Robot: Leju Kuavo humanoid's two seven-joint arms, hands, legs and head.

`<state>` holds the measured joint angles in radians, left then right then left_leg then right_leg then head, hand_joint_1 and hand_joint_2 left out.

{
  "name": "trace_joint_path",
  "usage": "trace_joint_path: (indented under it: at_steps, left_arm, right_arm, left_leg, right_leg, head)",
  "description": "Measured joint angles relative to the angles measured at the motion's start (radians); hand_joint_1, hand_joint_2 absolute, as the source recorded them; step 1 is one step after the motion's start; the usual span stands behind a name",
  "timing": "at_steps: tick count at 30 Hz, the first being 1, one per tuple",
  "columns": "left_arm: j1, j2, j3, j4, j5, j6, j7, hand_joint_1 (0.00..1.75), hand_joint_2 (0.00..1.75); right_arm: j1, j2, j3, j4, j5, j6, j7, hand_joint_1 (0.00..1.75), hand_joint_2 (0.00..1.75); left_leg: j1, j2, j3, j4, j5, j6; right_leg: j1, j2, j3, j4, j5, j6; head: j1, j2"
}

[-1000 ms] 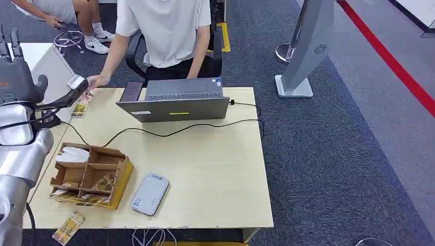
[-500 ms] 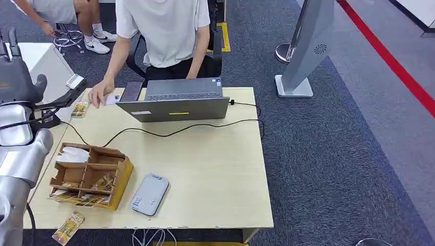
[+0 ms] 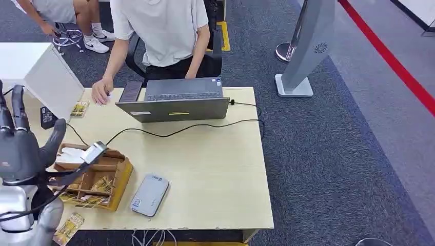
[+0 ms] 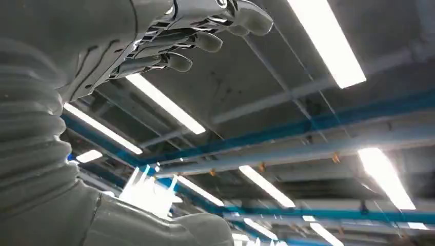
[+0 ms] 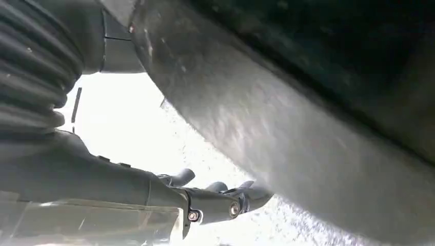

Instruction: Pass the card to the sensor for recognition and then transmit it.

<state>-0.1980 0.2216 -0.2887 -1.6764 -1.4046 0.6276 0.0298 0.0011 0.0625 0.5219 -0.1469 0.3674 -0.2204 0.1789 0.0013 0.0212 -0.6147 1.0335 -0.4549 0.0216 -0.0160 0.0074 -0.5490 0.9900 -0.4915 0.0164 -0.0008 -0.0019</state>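
Flat on table, grey sensor (image 3: 150,194), long axis toward laptop (image 3: 174,102)

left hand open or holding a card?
Open. In the head view the left hand is raised with fingers apart and nothing in it; the wrist view shows the same spread fingers against the ceiling.

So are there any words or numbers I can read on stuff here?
None can be read.
Grey sensor box: small blue mark and a label, too small to read.
Laptop: white sticker and yellow strip, blurred.
Grey stand: a round swirl sign, no letters.
Cards in the cardboard tray: print too small.
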Motion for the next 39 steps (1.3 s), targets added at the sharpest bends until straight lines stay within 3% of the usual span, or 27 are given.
trace_joint_path:
  at_steps: [4, 10, 19, 22, 26, 28, 31, 33, 35, 39]
  left_arm:
    - [0.151, 0.028, -0.051, -0.118, 0.01, -0.017, 0.011, 0.0, 1.75]
    - [0.242, 0.063, -0.111, -0.198, 0.021, -0.019, -0.002, 0.0, 1.75]
    - [0.332, 0.168, -0.181, -0.274, 0.17, -0.283, -0.047, 0.0, 1.75]
    - [0.36, 0.232, -0.183, -0.284, 0.283, -0.449, -0.066, 0.0, 1.75]
    - [0.378, 0.294, -0.183, -0.289, 0.322, -0.483, -0.084, 0.0, 1.75]
    - [0.384, 0.321, -0.183, -0.291, 0.335, -0.544, -0.069, 0.0, 1.75]
    - [0.408, 0.445, -0.182, -0.291, 0.387, -0.665, -0.009, 0.0, 1.75]
    - [0.425, 0.527, -0.166, -0.291, 0.432, -0.68, -0.005, 0.0, 1.75]
    - [0.433, 0.574, -0.155, -0.291, 0.451, -0.682, -0.012, 0.0, 1.75]
    - [0.446, 0.625, -0.15, -0.291, 0.455, -0.69, -0.014, 0.0, 1.75]
  right_arm:
    - [0.004, 0.014, -0.005, 0.002, -0.009, -0.025, 0.01, 0.0, 1.75]
    - [0.006, 0.013, -0.018, 0.007, -0.026, -0.013, -0.003, 0.0, 1.75]
    - [0.009, 0.013, -0.044, 0.022, -0.064, -0.016, -0.035, 0.0, 1.75]
    - [0.008, 0.014, -0.049, 0.027, -0.078, -0.021, -0.042, 0.0, 1.75]
    - [0.008, 0.014, -0.05, 0.033, -0.08, -0.021, -0.049, 0.0, 1.75]
    - [0.008, 0.014, -0.05, 0.034, -0.081, -0.021, -0.049, 0.0, 1.75]
    - [0.008, 0.014, -0.05, 0.036, -0.088, -0.028, -0.048, 0.0, 1.75]
    - [0.009, 0.014, -0.05, 0.037, -0.092, -0.028, -0.048, 0.0, 1.75]
    - [0.008, 0.014, -0.05, 0.037, -0.092, -0.026, -0.047, 0.0, 1.75]
    - [0.008, 0.014, -0.05, 0.037, -0.092, -0.024, -0.047, 0.0, 1.75]
  left_leg:
    - [0.001, -0.001, 0.0, 0.0, -0.001, -0.001]
    - [0.001, -0.001, 0.0, 0.0, -0.001, -0.001]
    - [0.001, -0.001, 0.0, 0.0, -0.001, -0.001]
    - [0.001, -0.001, 0.0, 0.0, -0.001, -0.001]
    - [0.001, -0.002, 0.0, 0.0, -0.001, -0.001]
    - [0.001, -0.002, 0.0, -0.001, -0.001, -0.001]
    - [0.002, -0.002, 0.0, -0.001, -0.001, -0.001]
    - [0.002, -0.002, 0.0, -0.001, -0.001, -0.002]
    - [0.002, -0.004, 0.0, -0.001, -0.001, -0.002]
    - [0.002, -0.003, 0.0, -0.001, -0.001, -0.001]
  right_leg:
    - [0.0, -0.001, -0.001, 0.0, -0.001, 0.0]
    - [0.0, -0.001, -0.001, 0.0, -0.001, 0.0]
    - [0.0, -0.001, 0.001, 0.0, -0.001, 0.0]
    - [0.001, -0.001, 0.0, 0.0, -0.001, -0.001]
    - [0.001, -0.003, -0.001, 0.0, -0.002, -0.002]
    - [0.001, -0.003, 0.0, 0.0, -0.002, -0.002]
    - [0.002, -0.003, 0.0, 0.001, -0.002, -0.002]
    - [0.001, -0.003, -0.001, 0.001, -0.002, -0.002]
    - [0.002, -0.005, 0.0, 0.001, -0.003, -0.004]
    - [0.002, -0.005, 0.0, 0.001, -0.003, -0.004]
  head:
    - [0.0, 0.0]
    - [0.0, 0.0]
    - [0.0, 0.0]
    - [0.0, 0.0]
    - [-0.001, 0.0]
    - [-0.001, 0.0]
    - [0.0, 0.0]
    - [-0.001, 0.0]
    - [-0.001, 0.0]
    - [-0.001, 0.0]
